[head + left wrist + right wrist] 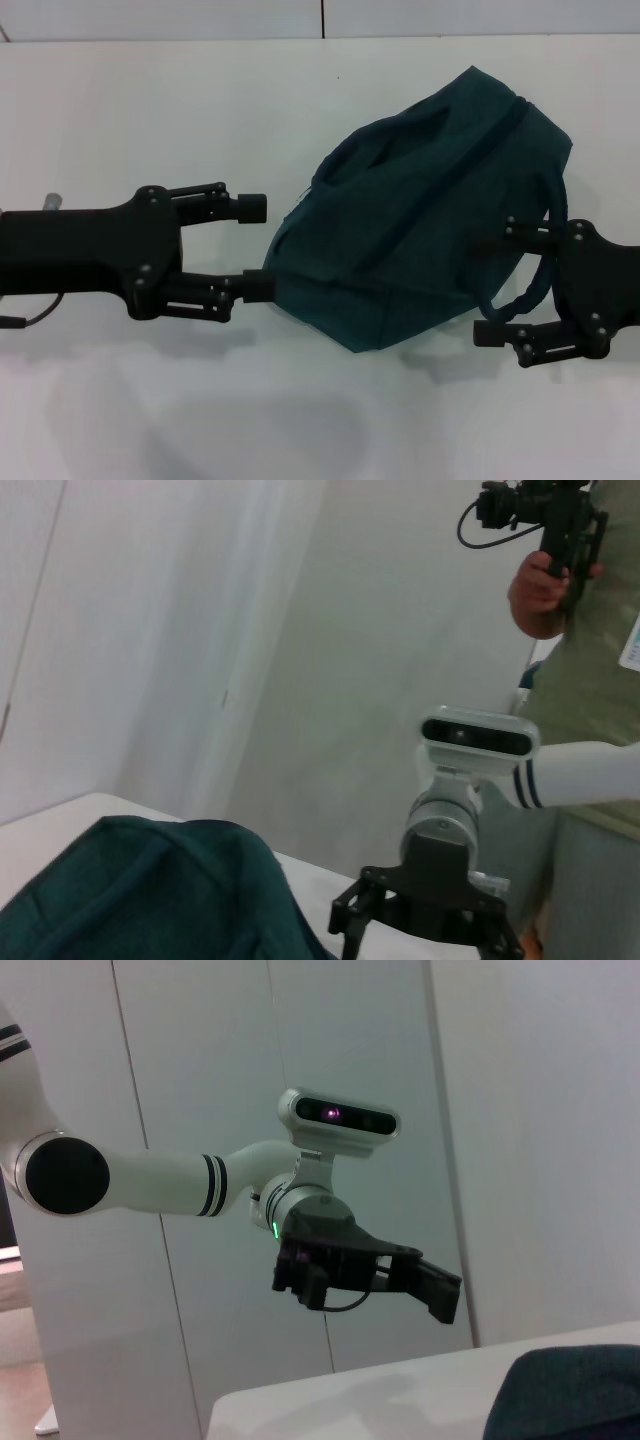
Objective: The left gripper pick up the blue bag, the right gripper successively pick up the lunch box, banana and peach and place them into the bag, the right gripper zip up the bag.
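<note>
Flanking the blue bag point(420, 210), which lies slumped on the white counter point(150, 120) with its mouth apparently shut, I have my left claw point(255, 245) spread wide at its left edge, lower finger above the fabric, grasping nothing. My right claw point(500, 283) hangs at the bag's right side, fingers parted around a loop handle point(535, 285) but not clamped. No lunch box, banana or peach shows, so I judge the packing done. Next comes drawing clear without snagging that handle.
</note>
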You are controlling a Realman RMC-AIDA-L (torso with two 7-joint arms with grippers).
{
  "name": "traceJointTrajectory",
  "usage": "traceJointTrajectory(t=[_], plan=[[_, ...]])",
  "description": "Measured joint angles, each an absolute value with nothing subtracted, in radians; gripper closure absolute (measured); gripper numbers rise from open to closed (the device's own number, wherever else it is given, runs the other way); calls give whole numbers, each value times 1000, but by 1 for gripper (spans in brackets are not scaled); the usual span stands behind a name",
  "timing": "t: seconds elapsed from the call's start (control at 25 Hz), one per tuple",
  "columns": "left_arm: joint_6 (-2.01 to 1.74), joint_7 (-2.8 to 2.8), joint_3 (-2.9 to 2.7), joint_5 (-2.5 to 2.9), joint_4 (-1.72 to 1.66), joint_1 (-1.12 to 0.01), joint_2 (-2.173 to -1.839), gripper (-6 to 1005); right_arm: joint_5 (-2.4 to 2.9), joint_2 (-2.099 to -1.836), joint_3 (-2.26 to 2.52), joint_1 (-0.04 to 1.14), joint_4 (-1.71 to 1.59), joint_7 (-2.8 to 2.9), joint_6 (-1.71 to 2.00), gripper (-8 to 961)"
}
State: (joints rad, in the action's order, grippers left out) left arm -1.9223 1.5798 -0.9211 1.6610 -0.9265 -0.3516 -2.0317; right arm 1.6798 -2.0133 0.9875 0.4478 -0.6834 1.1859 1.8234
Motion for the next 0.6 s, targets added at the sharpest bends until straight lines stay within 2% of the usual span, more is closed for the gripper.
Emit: traceJointTrajectory(t=[0.6], plan=[[-1965, 1564, -922, 1667, -926, -334, -2028, 106, 1679, -2014, 997, 465, -655, 1186, 1808, 67]])
